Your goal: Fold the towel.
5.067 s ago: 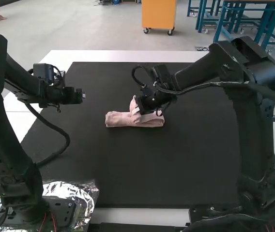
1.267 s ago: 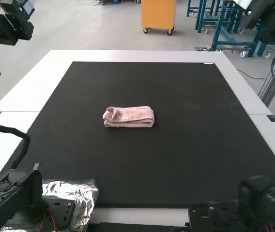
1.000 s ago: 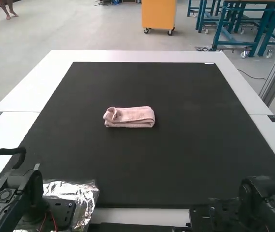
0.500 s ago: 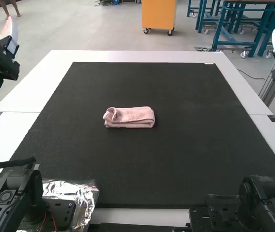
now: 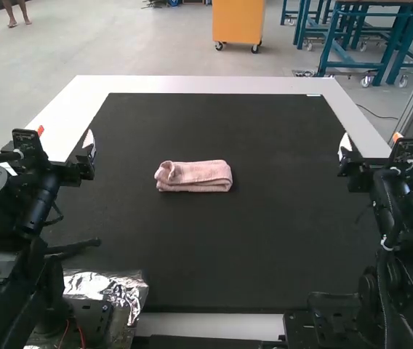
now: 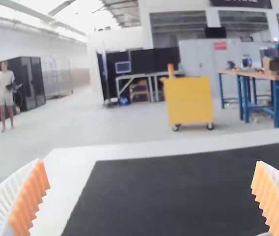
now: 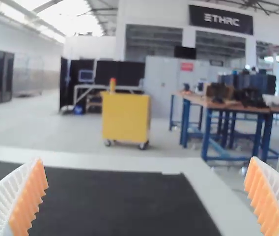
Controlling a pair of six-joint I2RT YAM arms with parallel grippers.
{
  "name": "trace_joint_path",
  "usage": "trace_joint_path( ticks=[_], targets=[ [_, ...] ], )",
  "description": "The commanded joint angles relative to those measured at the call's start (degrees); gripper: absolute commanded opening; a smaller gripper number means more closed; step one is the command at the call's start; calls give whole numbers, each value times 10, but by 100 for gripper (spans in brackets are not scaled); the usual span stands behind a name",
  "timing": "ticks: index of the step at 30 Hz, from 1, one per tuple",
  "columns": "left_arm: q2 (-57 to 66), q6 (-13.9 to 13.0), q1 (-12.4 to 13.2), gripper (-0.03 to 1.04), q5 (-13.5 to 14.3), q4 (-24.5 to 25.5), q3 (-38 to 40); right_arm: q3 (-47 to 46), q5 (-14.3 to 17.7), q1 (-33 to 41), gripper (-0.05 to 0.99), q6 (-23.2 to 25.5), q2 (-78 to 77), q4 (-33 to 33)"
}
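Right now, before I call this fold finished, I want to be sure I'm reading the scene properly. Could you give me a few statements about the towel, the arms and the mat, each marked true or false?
1. The pink towel lies in a compact, folded bundle on the black mat. True.
2. The left end effector is shut on the pink towel. False: its fingers are open, well away from it.
3. The right end effector has its fingers apart. True.
4. The pink towel hangs over an edge of the black mat. False: it lies wholly within it.
5. The shiny foil is by the left arm's base. True.
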State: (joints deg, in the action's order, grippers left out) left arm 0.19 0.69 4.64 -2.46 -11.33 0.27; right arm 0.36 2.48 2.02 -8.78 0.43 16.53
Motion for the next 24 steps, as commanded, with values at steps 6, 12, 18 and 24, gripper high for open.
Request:
trace_joint_path(
  ticks=[6, 12, 18, 24],
  targets=[
    [-2, 127, 5, 97, 67, 116, -3, -4, 17, -5, 92, 20, -4, -155],
    [-2, 128, 5, 97, 67, 117, -3, -4, 5, -5, 92, 19, -4, -157],
    [-2, 128, 5, 97, 67, 117, -3, -4, 4, -5, 92, 19, -4, -157],
    [-2, 128, 5, 97, 67, 117, -3, -4, 4, -5, 92, 19, -4, -157]
  ],
)
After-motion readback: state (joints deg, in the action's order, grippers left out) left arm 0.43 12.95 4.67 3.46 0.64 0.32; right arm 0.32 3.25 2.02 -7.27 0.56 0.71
